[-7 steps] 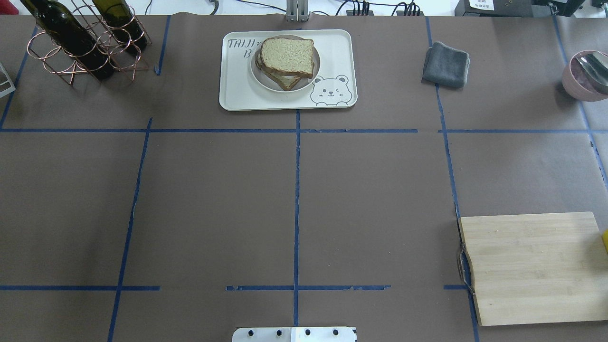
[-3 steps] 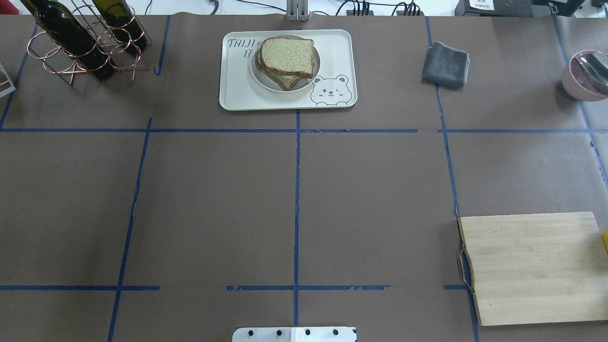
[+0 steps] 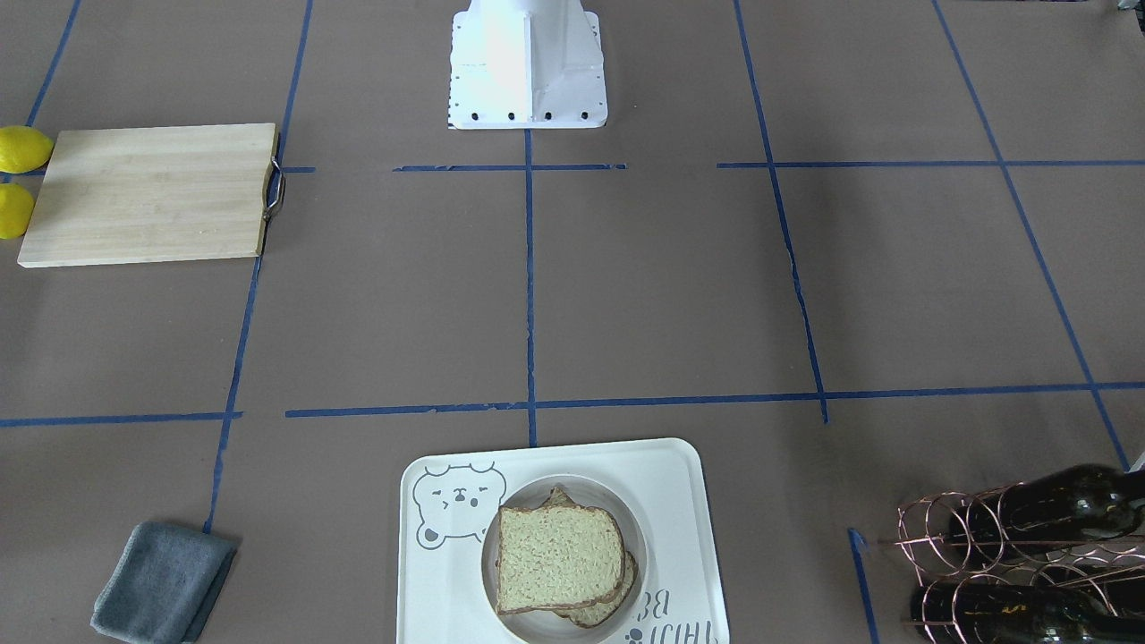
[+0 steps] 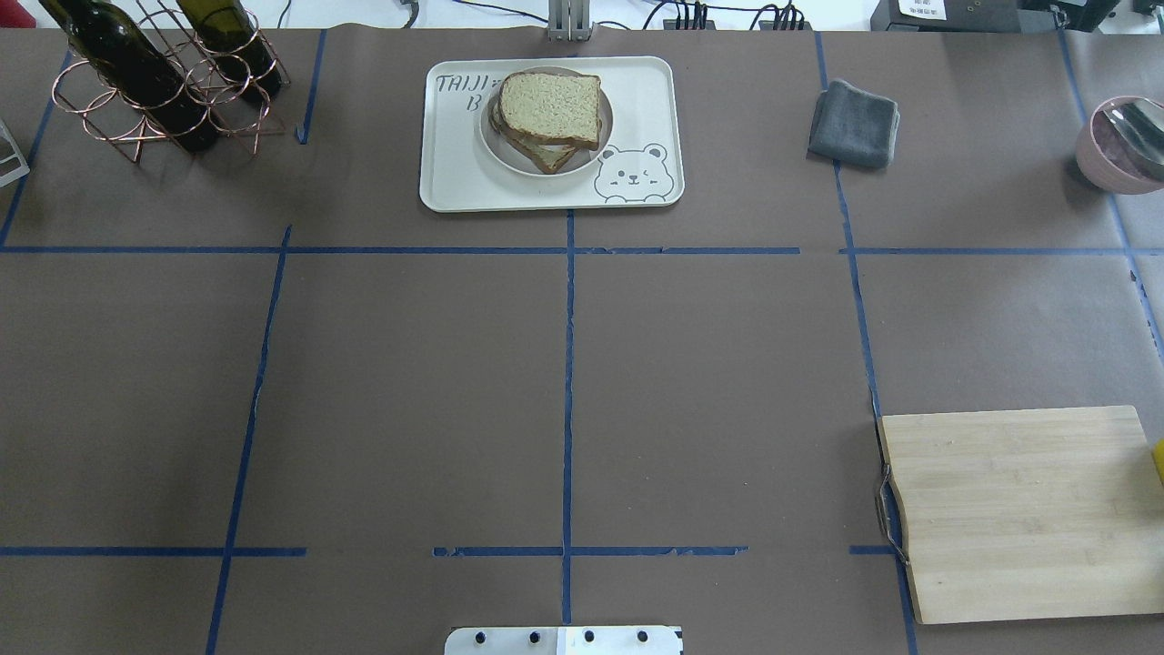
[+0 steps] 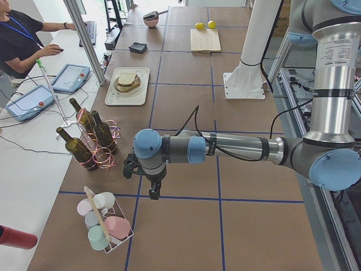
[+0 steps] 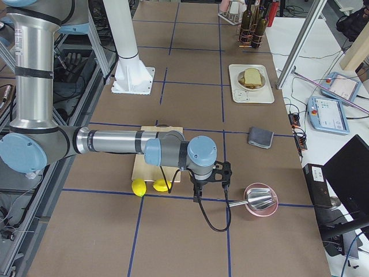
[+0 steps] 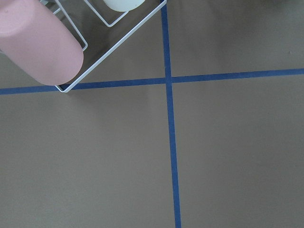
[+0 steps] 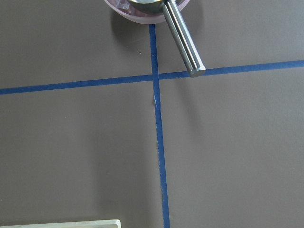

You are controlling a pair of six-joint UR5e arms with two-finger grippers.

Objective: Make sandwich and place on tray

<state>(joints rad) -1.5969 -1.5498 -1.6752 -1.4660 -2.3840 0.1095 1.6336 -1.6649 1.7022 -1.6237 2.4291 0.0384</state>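
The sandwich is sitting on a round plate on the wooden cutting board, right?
Not quite. The sandwich does sit on a round plate, but the plate is on the tray with the bear face, not on the wooden cutting board. The overhead exterior view shows it.

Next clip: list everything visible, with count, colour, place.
sandwich: one, tan, on the plate
plate: one, white, on the tray
tray: one, cream, table's far centre
cloth: one, grey, right of tray
cutting board: one, pale wood, near right
lemons: two, yellow, beside the board
wine bottles: three, dark green, in the rack
rack: one, copper wire, far left
bowl: one, pink, far right
spoon: one, metal, in the bowl
cups: several, pastel, table's left end
left claw: one, black, over table near cups
right claw: one, black, over table near bowl
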